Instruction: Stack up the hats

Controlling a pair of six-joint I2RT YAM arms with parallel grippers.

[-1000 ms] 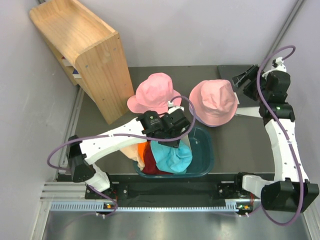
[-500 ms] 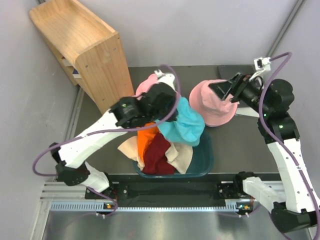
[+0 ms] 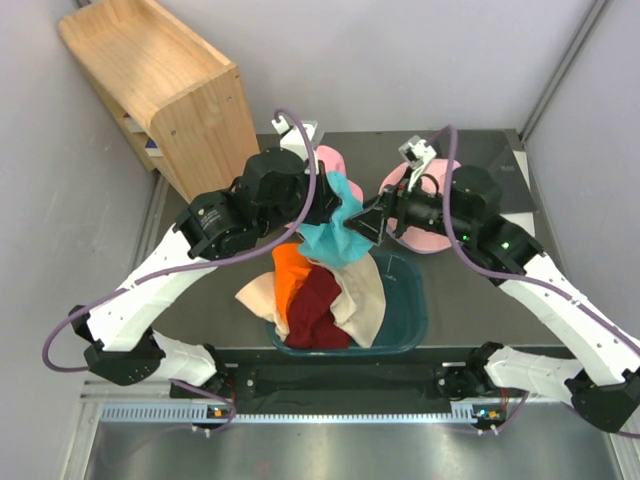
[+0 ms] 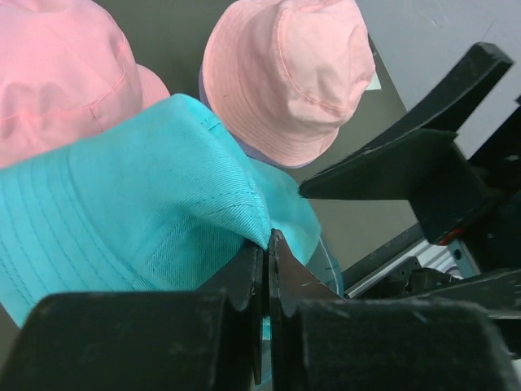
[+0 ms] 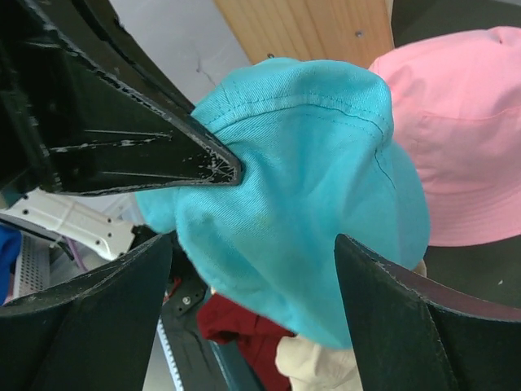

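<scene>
Over the dark surface (image 3: 450,290), the left claw (image 4: 267,244) is pinching a soft teal fabric bucket hat (image 4: 138,220), the right claw (image 5: 252,244) gaping wide just beside it.

Bright, even light; blurred close foregrounds
</scene>
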